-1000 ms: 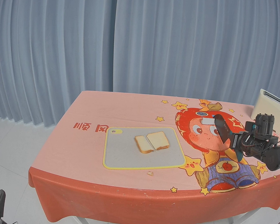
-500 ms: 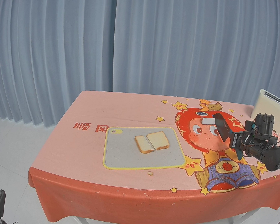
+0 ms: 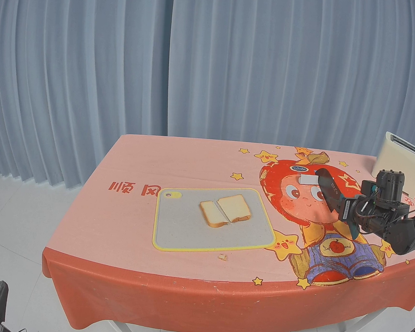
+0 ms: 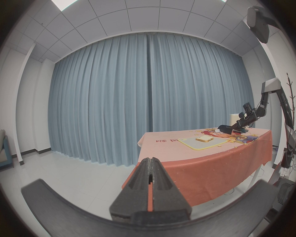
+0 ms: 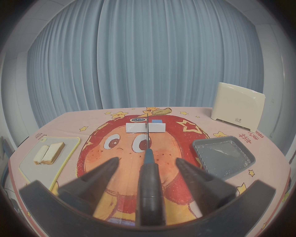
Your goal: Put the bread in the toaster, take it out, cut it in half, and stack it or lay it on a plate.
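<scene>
Two bread halves (image 3: 225,210) lie side by side on the grey, yellow-rimmed cutting board (image 3: 182,229), also seen as bread (image 5: 49,152). My right gripper (image 3: 349,217) hovers over the table's right part, open. The teal handle of a knife (image 5: 149,172) sits between its spread fingers (image 5: 92,179), with a gap on each side. The dark knife blade (image 3: 329,188) points at a white knife rest (image 3: 307,179). A cream toaster (image 3: 402,159) stands at the far right. The dark grey plate (image 5: 223,155) lies near it. My left gripper (image 4: 150,185) is shut and empty, low beside the table.
A small crumb (image 3: 222,257) lies on the cloth in front of the cutting board. The printed tablecloth (image 3: 135,167) is bare on the left and at the back. The table's front edge curves toward me.
The right gripper with the knife has shifted slightly to the left, and the blade now shows narrower. The bread and the left arm have not moved.
</scene>
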You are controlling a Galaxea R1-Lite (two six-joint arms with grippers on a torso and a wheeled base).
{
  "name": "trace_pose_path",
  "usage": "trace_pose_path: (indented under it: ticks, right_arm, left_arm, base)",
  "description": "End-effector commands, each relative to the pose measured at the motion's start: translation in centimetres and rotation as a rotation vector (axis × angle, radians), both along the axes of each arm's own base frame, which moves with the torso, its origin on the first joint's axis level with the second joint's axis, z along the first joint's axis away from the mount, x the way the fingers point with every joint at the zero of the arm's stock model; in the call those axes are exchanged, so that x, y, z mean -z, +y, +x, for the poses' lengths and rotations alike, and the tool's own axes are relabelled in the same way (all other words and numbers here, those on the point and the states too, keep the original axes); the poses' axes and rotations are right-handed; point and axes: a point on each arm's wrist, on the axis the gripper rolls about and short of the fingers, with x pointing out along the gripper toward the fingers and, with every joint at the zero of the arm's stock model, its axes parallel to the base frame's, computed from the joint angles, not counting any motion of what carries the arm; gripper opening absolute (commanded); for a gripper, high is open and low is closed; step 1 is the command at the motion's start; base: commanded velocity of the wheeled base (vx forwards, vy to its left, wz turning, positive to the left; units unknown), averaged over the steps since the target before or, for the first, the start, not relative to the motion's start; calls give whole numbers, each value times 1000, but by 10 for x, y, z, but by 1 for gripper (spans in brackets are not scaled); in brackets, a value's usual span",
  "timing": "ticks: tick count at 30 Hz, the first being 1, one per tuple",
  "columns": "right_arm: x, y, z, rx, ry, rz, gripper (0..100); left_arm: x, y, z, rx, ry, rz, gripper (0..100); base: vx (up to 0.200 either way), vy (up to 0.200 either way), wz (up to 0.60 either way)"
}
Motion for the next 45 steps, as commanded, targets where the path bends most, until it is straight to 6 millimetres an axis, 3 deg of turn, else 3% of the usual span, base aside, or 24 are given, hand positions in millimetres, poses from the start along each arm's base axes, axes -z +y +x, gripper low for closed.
trace_pose_path:
  ticks: [1,11,16,19,20,26,31,45]
  right_arm:
    - [-1,0,0,-1,-4,2,100]
    - [-6,0,-2,-1,-21,3,100]
    - [-30,-1,-12,0,-90,12,100]
    - [-32,-1,-14,0,-97,12,100]
    - [-46,-2,-24,-1,-137,16,100]
    - [-67,2,-39,-20,-204,25,100]
    - [-79,12,-49,-58,-246,37,100]
    - [-105,13,-68,-78,-340,52,100]
  left_arm:
    - [5,0,0,0,3,0,0]
    - [5,0,0,0,3,-2,0]
    - [5,0,0,-8,6,0,0]
    - [5,0,0,-9,6,1,0]
    - [5,0,0,-8,6,-2,0]
    - [5,0,0,-8,4,-2,0]
    - [5,0,0,-9,6,-2,0]
    - [5,0,0,-6,4,-11,0]
  base:
    - [0,0,0]
    - [0,0,0]
    - [0,0,0]
    - [0,0,0]
    - [0,0,0]
    - [0,0,0]
    - [0,0,0]
    - [0,0,0]
